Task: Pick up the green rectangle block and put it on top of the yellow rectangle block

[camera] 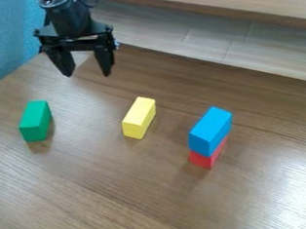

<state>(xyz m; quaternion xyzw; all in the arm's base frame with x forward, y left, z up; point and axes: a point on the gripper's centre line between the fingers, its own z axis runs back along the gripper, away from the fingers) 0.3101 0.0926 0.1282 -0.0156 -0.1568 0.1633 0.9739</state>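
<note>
The black gripper (87, 71) hangs at the upper left of the camera view, its two fingers spread apart with nothing between them. Below it and to the left, the green rectangle block (35, 121) lies on the wooden table. The yellow rectangle block (139, 117) rests on the table near the middle, lower than the gripper in the view and to its right. Green and yellow stand well apart, and the gripper touches neither.
Right of the yellow block, a blue block (210, 131) sits on top of a red block (208, 156). A raised wooden ledge (227, 4) runs along the back, and a blue surface (6, 40) stands at the upper left.
</note>
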